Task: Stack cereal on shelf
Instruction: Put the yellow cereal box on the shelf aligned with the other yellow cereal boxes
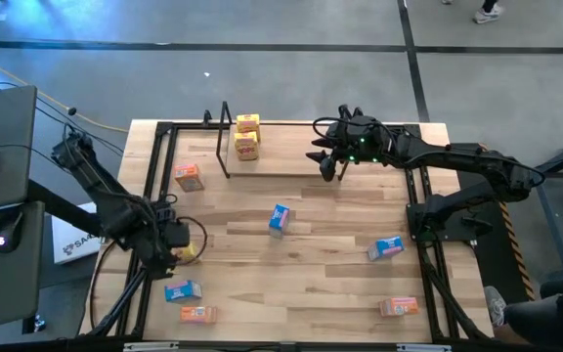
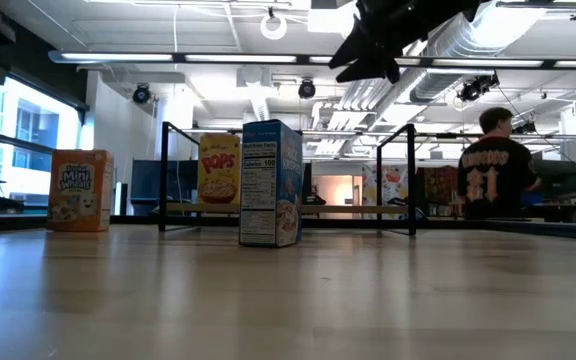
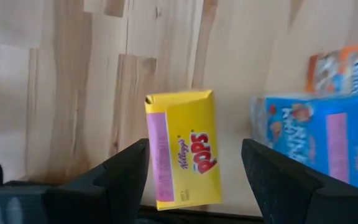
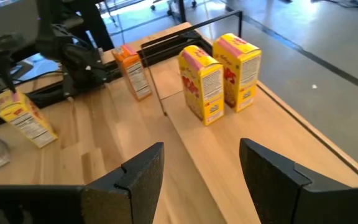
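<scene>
I have the left gripper near the table's left edge, its fingers open above a yellow Pops box that sits on the wood. Just toward the front edge from it lie a blue box and an orange box, close to the front-left corner. Farther back along the left side an orange Mini-Wheats box stands upright, just outside the shelf's left end. On the shelf's board, at its left end near the back edge, two yellow boxes stand upright side by side, touching or nearly so. A blue box stands alone around the table's centre. My right gripper hangs above the shelf's right end, fingers apart and holding nothing. Toward the right edge another blue box lies on the wood, and an orange box lies near the front-right corner. Behind the table a person sits facing away.
</scene>
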